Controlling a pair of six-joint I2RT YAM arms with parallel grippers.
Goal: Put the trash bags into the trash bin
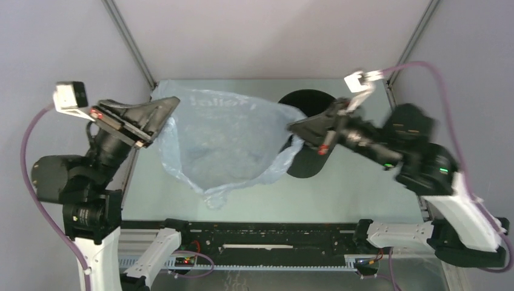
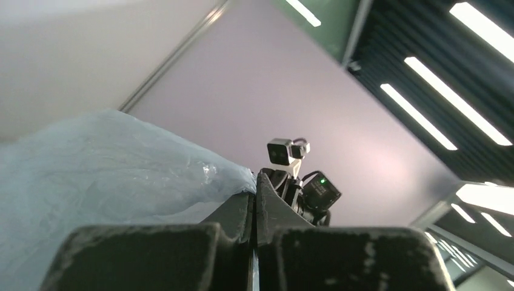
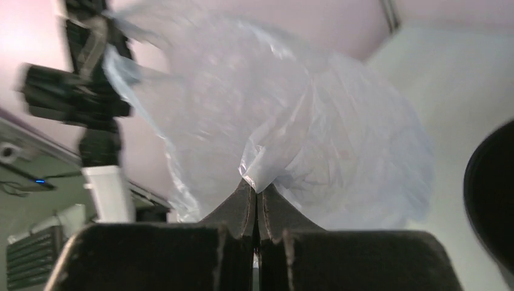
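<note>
Left gripper (image 1: pixel 173 103) closed tight on the left corner of the trash bag (image 1: pixel 224 142); right gripper (image 1: pixel 295 126) pinched closed on the opposite edge, film bunched at its tips. Bag hangs spread between the two above the surface (image 1: pixel 363 182), lowest fold drooping toward the near edge. Trash bin (image 1: pixel 308 100) upright just beyond the right gripper, at the bag's right edge; bag not inside it.

trash bin (image 1: pixel 309 102) half hidden behind trash bag (image 1: pixel 224 139), right arm (image 1: pixel 417 130) blurred
</note>
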